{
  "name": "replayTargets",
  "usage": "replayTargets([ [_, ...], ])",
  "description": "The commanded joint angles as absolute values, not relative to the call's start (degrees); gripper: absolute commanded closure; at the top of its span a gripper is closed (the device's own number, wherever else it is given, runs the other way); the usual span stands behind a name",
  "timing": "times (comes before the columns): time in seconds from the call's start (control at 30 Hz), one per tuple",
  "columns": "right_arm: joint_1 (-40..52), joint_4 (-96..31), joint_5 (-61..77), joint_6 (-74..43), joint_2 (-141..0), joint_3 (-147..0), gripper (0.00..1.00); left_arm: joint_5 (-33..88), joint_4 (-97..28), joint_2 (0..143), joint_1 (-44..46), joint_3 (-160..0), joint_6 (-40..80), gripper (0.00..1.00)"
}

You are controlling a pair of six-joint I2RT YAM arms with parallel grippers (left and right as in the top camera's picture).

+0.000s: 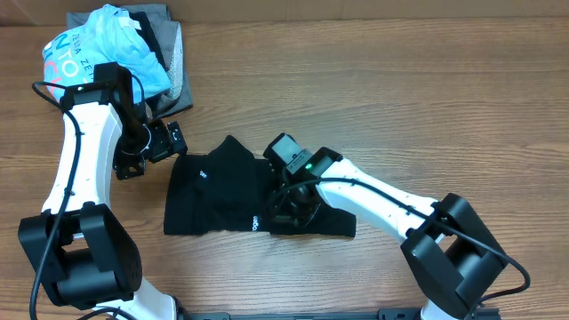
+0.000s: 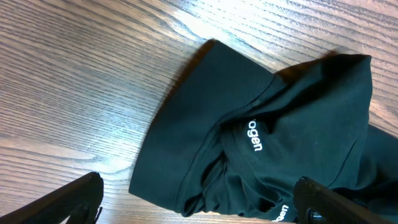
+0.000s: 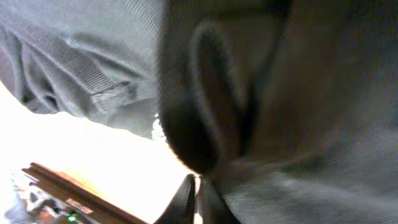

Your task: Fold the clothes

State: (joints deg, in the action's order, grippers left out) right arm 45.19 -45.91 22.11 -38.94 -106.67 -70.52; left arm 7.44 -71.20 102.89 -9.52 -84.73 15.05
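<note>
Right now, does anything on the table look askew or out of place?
The black T-shirt lies bunched and lopsided, one side rumpled under the right gripper. At the far left corner, a crumpled light blue tee sits heaped on grey garments.

Both arms are the same build: smooth white shells on the long links and chunky black housings at every joint. The left arm [image 1: 84, 151] has a black cable [image 1: 44, 91] looping off it and running down the white shell, well back from the left jaws. The right arm [image 1: 382, 196] carries a thinner one. A tiny green light [image 1: 307, 164] glows on the black block just behind the right jaws. The left fingers [image 2: 68, 202] are blocky matte black, and the right fingers [image 3: 186, 198] look like thin dark blades.
</note>
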Motion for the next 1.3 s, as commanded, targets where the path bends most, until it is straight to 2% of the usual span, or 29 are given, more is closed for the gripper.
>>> replayTargets([
  [0.0,45.6,-45.6,22.7,-39.6,-106.4,-70.0,0.96,7.0,-71.3,103.7,-9.7,-85.2,15.2,0.00],
  [0.23,41.5,-55.2,13.0,-38.5,-101.4,-76.2,0.96,7.1,-70.4,103.8,-9.7,-85.2,12.3,0.00],
  [0.3,39.5,-58.0,9.0,-38.5,-99.3,-77.8,0.88,7.1,-69.8,103.8,-9.8,-85.2,11.3,0.00],
  [0.33,38.3,-59.3,7.2,-38.5,-98.2,-78.5,0.74,7.4,-69.3,103.8,-9.8,-85.0,10.7,0.00],
  [0.37,37.2,-60.2,5.9,-38.5,-97.4,-78.8,0.51,8.0,-68.9,103.8,-9.8,-84.8,10.1,0.00],
  [0.4,35.9,-60.8,5.1,-38.5,-96.7,-78.9,0.21,9.1,-68.7,103.8,-9.8,-84.5,9.0,0.00],
  [0.43,34.2,-61.6,4.5,-38.5,-95.9,-78.9,0.06,10.6,-68.2,103.8,-9.8,-84.0,7.9,0.00],
  [0.47,31.9,-62.6,4.5,-38.5,-95.3,-78.9,0.01,12.3,-67.6,103.8,-9.8,-83.2,6.9,0.00],
  [0.73,22.1,-67.3,4.8,-35.4,-95.2,-78.8,0.00,14.5,-63.7,103.8,-10.0,-77.0,5.9,0.00],
  [0.87,21.2,-67.8,4.7,-34.0,-95.2,-78.8,0.00,18.0,-62.8,103.8,-10.5,-75.4,3.7,0.00],
  [1.27,21.2,-67.6,4.7,-34.0,-95.2,-78.8,0.00,18.0,-59.5,103.8,-10.8,-69.6,3.8,0.00],
])
